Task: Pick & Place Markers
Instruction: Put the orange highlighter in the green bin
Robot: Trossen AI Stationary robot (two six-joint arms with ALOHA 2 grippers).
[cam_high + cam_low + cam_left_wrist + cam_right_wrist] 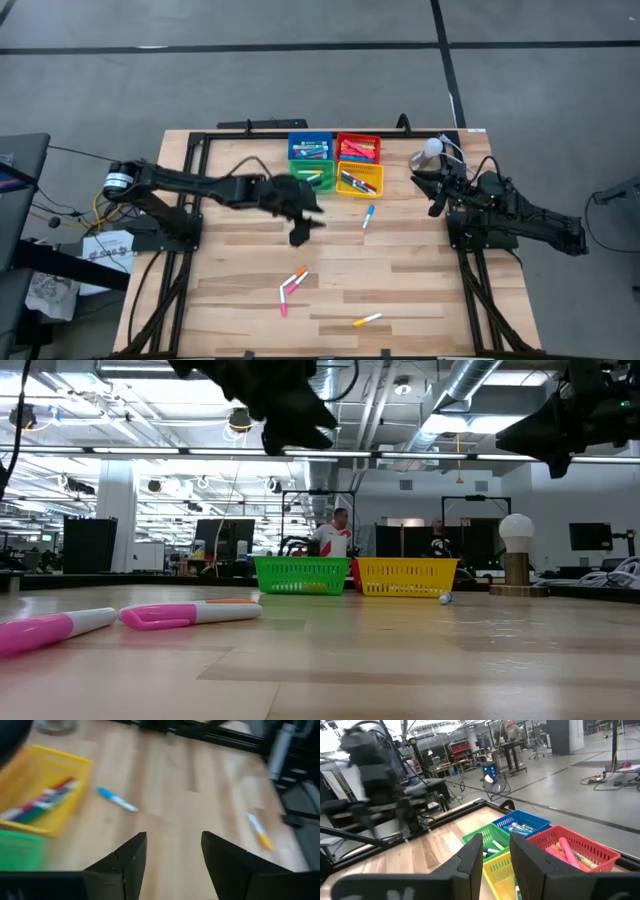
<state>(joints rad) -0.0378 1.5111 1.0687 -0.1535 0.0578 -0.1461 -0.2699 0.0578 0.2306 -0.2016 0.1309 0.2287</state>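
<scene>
Four trays point(334, 163) sit clustered at the table's far edge, already holding markers – blue, red, green and yellow. Table point(420, 290) has five strays left: a blue-capped marker point(368, 216) just near the yellow tray, two pink ones point(283, 298) and an orange one point(297, 277) close together toward the near edge, and a yellow one point(367, 320) toward the near edge.

Left gripper point(303, 224) hovers above the table beside the green tray, fingers parted, nothing between them – released. Right gripper point(438, 195) is parked by the right edge, fingers a little apart, nothing in them, facing the trays.

My call: blue marker is the closest pick for the left arm. Line the fingers up across the barrel, not along it, and descend straight – it will roll if nudged. Grip mid-barrel, lift clear of the tray rim before moving over.
</scene>
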